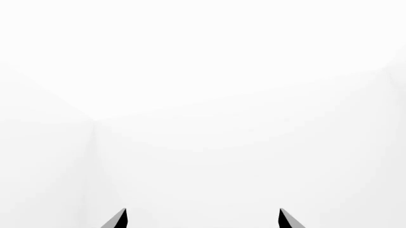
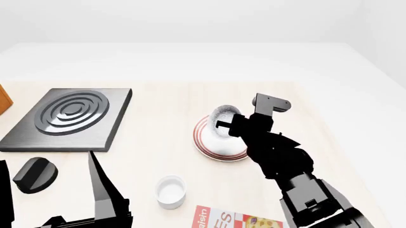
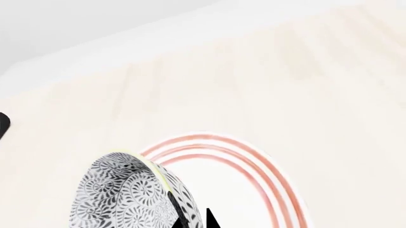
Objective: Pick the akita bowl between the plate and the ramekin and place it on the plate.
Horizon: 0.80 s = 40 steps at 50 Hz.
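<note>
Over the table (image 2: 159, 128), we hold the bowl (image 2: 225, 115) pinched by its rim in our right gripper (image 2: 229, 127), directly above the plate (image 2: 216, 142), ramekin (image 2: 170, 191) well clear.

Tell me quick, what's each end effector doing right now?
Left end effector: open, holding nothing.
Right end effector: closed on the akita bowl, over the plate.
</note>
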### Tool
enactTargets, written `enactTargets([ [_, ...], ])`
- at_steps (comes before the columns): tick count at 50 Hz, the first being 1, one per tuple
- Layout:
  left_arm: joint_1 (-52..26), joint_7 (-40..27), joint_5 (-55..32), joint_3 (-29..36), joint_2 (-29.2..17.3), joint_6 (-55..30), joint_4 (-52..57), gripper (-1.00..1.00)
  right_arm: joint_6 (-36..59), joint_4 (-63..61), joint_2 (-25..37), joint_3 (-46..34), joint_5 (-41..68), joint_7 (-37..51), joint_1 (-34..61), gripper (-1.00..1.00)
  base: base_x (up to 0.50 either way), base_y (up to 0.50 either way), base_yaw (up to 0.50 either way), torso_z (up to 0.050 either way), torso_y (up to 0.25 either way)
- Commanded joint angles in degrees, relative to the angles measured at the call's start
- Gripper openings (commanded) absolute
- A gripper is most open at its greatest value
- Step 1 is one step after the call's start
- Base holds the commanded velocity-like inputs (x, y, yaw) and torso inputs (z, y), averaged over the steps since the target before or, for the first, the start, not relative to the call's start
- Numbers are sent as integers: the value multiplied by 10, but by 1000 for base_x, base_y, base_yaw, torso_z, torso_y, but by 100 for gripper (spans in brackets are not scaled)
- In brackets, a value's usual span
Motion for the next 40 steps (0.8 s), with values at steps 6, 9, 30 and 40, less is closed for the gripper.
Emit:
enactTargets([
  [6, 2, 14, 0, -19, 12, 7, -1, 100, -51, 102, -40, -7, -13, -58, 29, -100, 0, 0, 0, 0, 0],
  [9, 1, 13, 2, -18, 12, 9, -3, 100, -51, 98, -39, -16, -2, -55, 25, -100, 0, 0, 0, 0, 0],
  [30, 1, 11, 1, -16, 11, 10, -6, 100, -70, 121, -40, -92, 49, -62, 17, -100, 0, 0, 0, 0, 0],
  [40, 1, 10, 1, -16, 10, 9, -4, 100, -80, 133, -40, -141, 92, -64, 25, -100, 0, 0, 0, 0, 1],
])
